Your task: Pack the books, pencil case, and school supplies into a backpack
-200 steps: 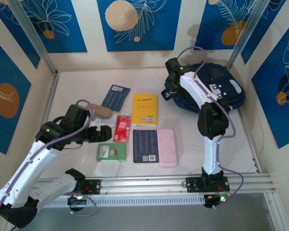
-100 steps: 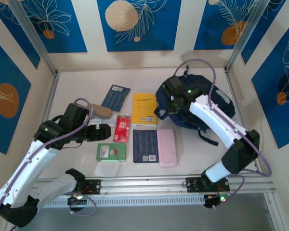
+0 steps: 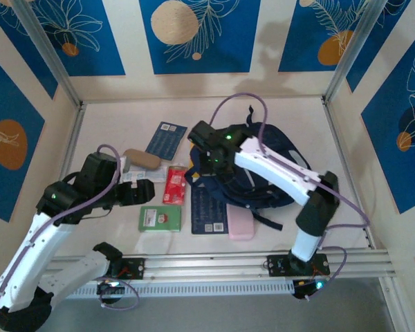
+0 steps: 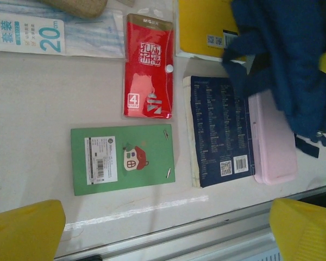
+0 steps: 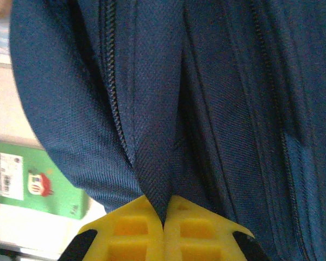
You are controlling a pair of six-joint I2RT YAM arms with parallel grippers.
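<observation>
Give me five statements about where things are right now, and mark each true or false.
1. The right hand is shut on backpack fabric. True.
2. The left hand holds the green box. False: that hand is open, and the box lies on the table.
3. The backpack covers part of the yellow book. True.
4. The red packet lies on top of the green box. False: they lie flat on the table, apart.
5. The pink case lies beside the nearer navy book. True.
</observation>
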